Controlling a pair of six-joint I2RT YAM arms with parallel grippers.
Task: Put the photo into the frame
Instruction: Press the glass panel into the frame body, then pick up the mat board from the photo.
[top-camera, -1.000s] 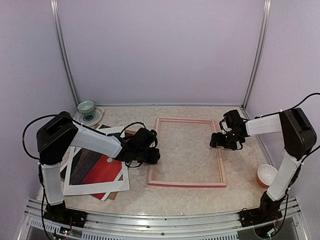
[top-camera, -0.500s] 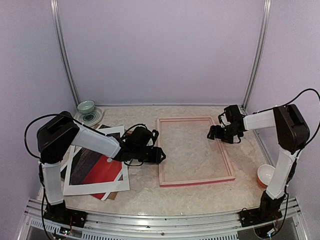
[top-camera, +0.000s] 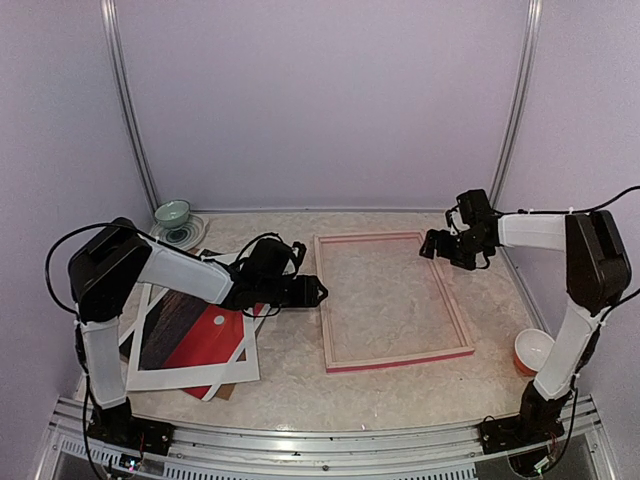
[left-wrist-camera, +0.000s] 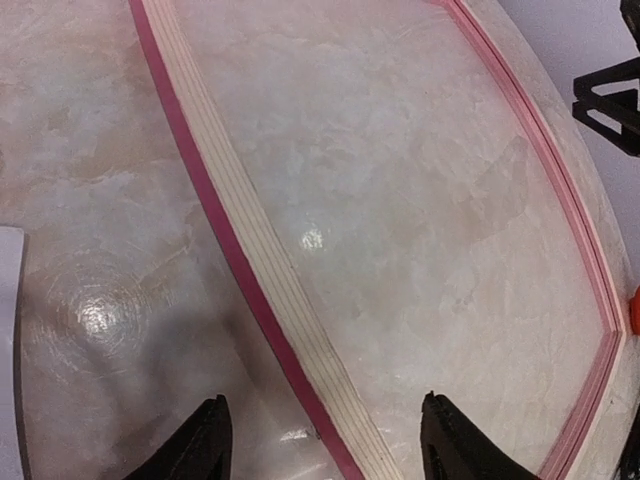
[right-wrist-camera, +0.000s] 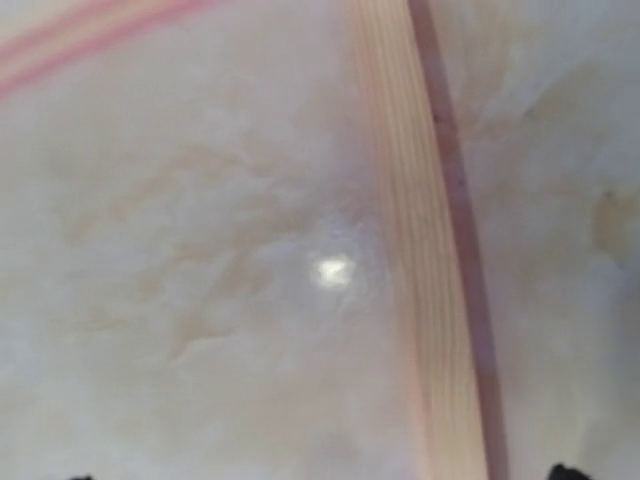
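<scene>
The frame (top-camera: 398, 360) lies flat on the table, pale back side up with pink edges. My left gripper (top-camera: 318, 292) sits low at its left rail. In the left wrist view that rail (left-wrist-camera: 240, 230) runs between my left gripper's (left-wrist-camera: 325, 452) wide-apart fingertips (left-wrist-camera: 205, 445), which do not touch it; it is open. My right gripper (top-camera: 432, 245) hovers at the frame's far right corner. Its wrist view shows the right rail (right-wrist-camera: 420, 250) close below, and my right gripper (right-wrist-camera: 322, 474) is open. The photo (top-camera: 205, 340), red and dark, lies at the left under a white mat board (top-camera: 190, 377).
A green bowl (top-camera: 172, 213) on a patterned saucer stands at the back left corner. An orange and white bowl (top-camera: 533, 350) sits near the right arm's base. A brown backing board (top-camera: 226, 390) peeks from under the mat. Metal posts and walls enclose the table.
The frame has slid to the right and turned slightly. My left gripper has opened off the left rail. My right gripper has moved toward the back, to the frame's far right corner.
</scene>
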